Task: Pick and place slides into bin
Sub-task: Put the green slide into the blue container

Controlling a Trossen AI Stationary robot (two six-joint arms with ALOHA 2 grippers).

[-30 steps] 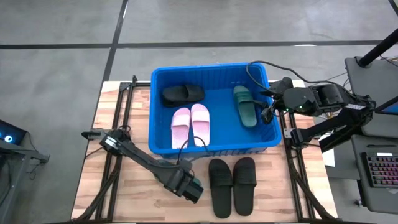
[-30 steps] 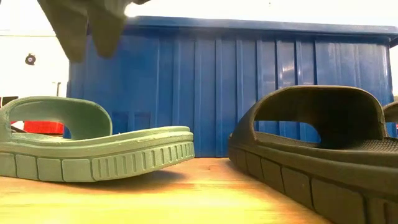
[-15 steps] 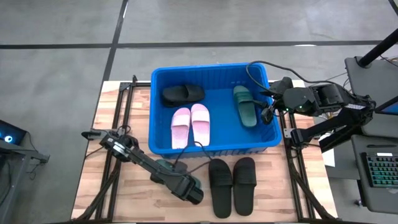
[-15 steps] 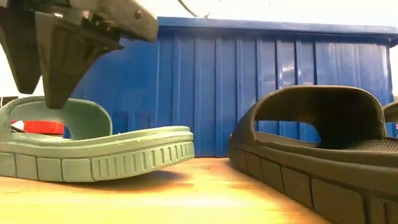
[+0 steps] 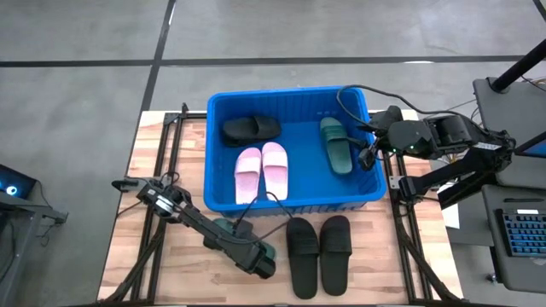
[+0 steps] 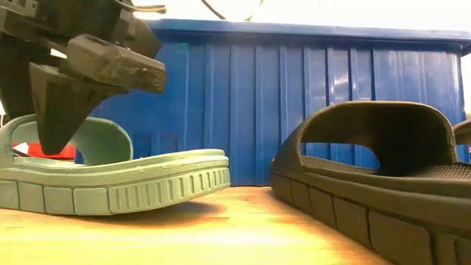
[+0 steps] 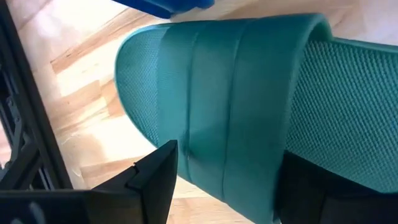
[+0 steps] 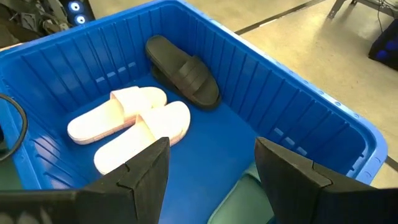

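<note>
Lower left of the high view: the left gripper (image 5: 263,263) sits low over the wooden bench (image 5: 162,179), its jaws apart and straddling the strap of a green slide (image 6: 110,173) that lies flat on the bench just in front of the bin (image 5: 217,153). In the low view one dark finger stands on either side of that strap; whether the pads actually touch it cannot be told.

Lower centre: two black slides (image 5: 318,252) lie side by side on the bench, just beside the green one and close to the bin's near wall.

Centre: the blue bin holds a pale pink pair (image 5: 262,172) laid together, one black slide (image 5: 251,129) toward its upper left corner, and a second green slide (image 5: 335,145) along its right side.

Right: the right gripper (image 5: 368,153) hangs over the bin's right rim, jaws apart and holding nothing.
</note>
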